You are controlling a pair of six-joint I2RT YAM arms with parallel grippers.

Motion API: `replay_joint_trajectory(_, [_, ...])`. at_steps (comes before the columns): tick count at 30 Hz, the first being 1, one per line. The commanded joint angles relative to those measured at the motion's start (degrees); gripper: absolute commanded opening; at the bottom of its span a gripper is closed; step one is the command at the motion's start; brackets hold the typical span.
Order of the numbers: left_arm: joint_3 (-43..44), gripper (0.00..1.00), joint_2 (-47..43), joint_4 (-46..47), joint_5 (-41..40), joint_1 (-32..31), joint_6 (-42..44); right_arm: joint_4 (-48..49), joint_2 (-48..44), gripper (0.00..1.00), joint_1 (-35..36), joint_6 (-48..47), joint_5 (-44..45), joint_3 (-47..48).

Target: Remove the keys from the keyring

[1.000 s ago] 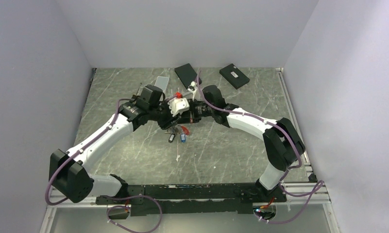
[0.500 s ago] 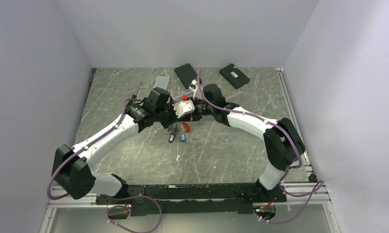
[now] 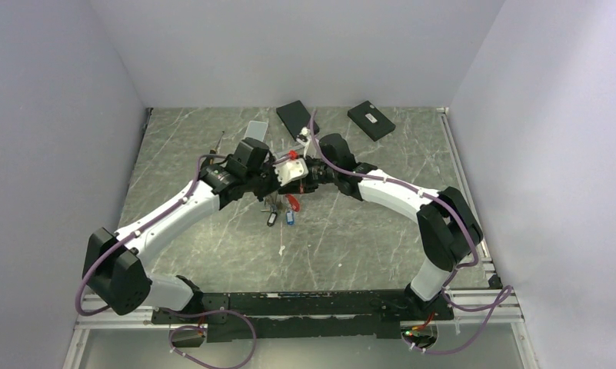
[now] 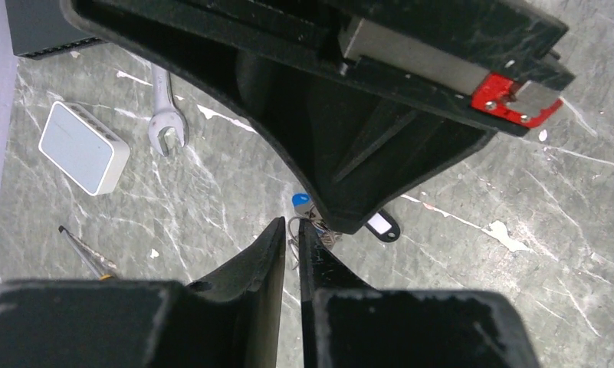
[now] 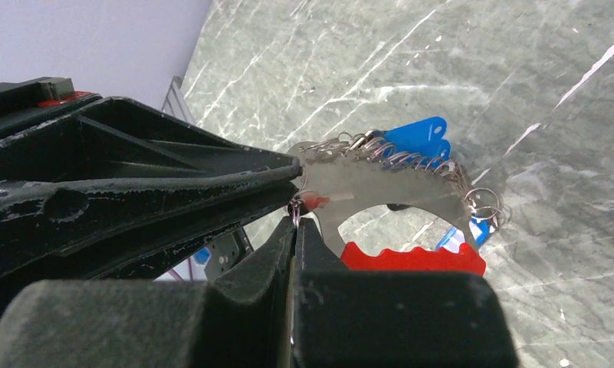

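The keyring (image 5: 411, 257) is a grey curved metal piece with a red grip and a row of small wire rings. It hangs between both grippers above the table. Keys with blue heads (image 5: 418, 134) dangle from it. In the top view they (image 3: 289, 218) hang below the red part of the keyring (image 3: 291, 203). My left gripper (image 4: 290, 226) is shut on the grey end of the keyring, and its tips reach in from the left in the right wrist view (image 5: 292, 170). My right gripper (image 5: 295, 222) is shut on a small wire ring at that same end. A black tag (image 4: 380, 226) hangs with the keys.
A silver wrench (image 4: 165, 115), a white box (image 4: 83, 148) and a screwdriver (image 4: 85, 253) lie on the marbled table beyond or left of the grippers. Two black boxes (image 3: 297, 117) (image 3: 371, 120) sit at the far edge. A small white scrap (image 3: 281, 250) lies nearer the bases.
The left wrist has moved right and a little nearer the bases, closing up on the right gripper. The hanging keys have stayed about where they were. Little has moved in the last half second.
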Motion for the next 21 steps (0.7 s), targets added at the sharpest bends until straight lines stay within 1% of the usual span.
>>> replay_joint_trajectory(1, [0.74,0.19,1.39,1.76,-0.28,-0.20,2.03,0.13,-2.33,0.00,0.39,-0.99,-1.05,2.48])
replay_joint_trajectory(7, [1.15,0.28,1.50,-0.80,0.32,-0.33,2.93,-0.11,-2.14,0.00,0.30,-1.05,-0.82,2.57])
replay_joint_trajectory(11, [-1.93,0.32,-4.30,1.01,1.70,0.03,4.10,0.08,-1.95,0.00,0.14,-0.40,-0.94,2.55])
replay_joint_trajectory(15, [-4.38,0.40,-8.35,2.06,4.66,0.13,5.03,0.97,-1.47,0.00,0.12,0.75,-1.46,2.57])
replay_joint_trajectory(21, [-4.12,0.44,-7.00,0.07,5.42,-0.47,4.99,1.70,-1.21,0.00,0.12,1.83,-1.89,2.66])
